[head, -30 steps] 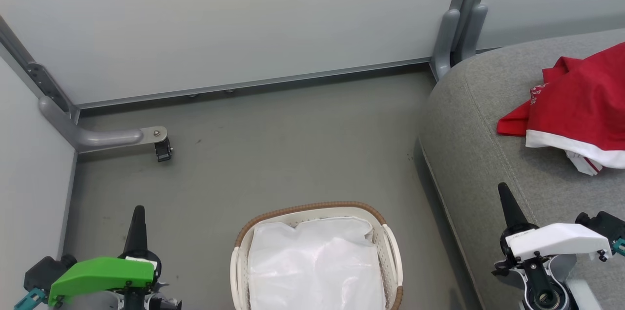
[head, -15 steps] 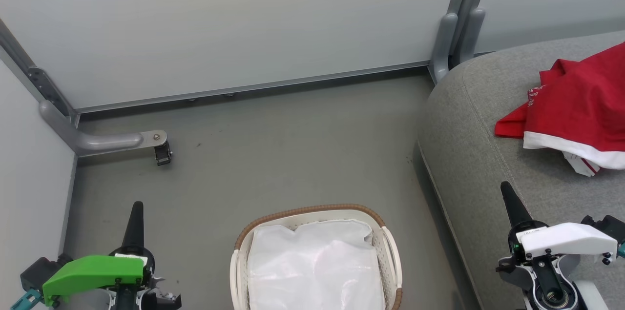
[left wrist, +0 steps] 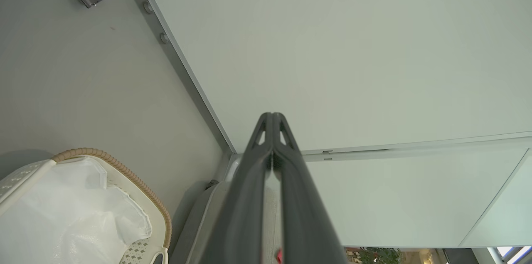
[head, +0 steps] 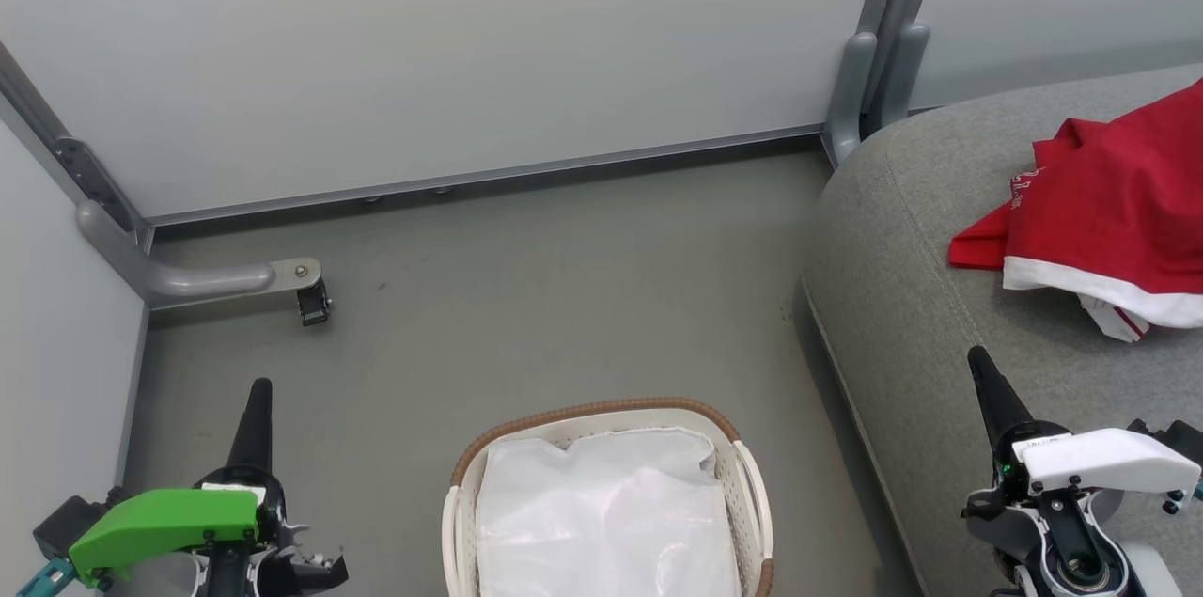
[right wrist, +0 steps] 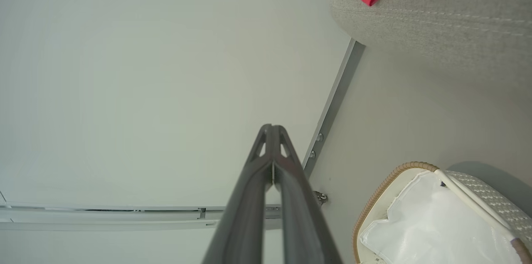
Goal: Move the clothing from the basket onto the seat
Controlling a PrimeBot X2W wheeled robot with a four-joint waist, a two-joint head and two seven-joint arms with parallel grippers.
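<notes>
Here, a pale grey wall panel (head: 470,42) stands well ahead of both grippers, and grey floor (head: 526,296) runs from it back towards them. The seat (head: 902,296) spreads under and ahead of the right gripper (head: 989,385), with its rounded edge and stitched seam just to that gripper's left. The basket (head: 601,411) sits on the floor between the two grippers, its brown rim level with their bases and its white liner (head: 601,522) showing inside. The clothing (head: 1109,212) lies bunched on the seat, ahead of the right gripper and to its right, red with a white hem, well apart from the fingertips. The left gripper (head: 257,404) hovers over bare floor to the basket's left. In each wrist view the two dark fingers (left wrist: 249,197) are pressed together at the tips with nothing between them, so both grippers are clenched on nothing. A small metal foot (head: 303,282) on a grey bracket rests on the floor ahead of the left gripper
</notes>
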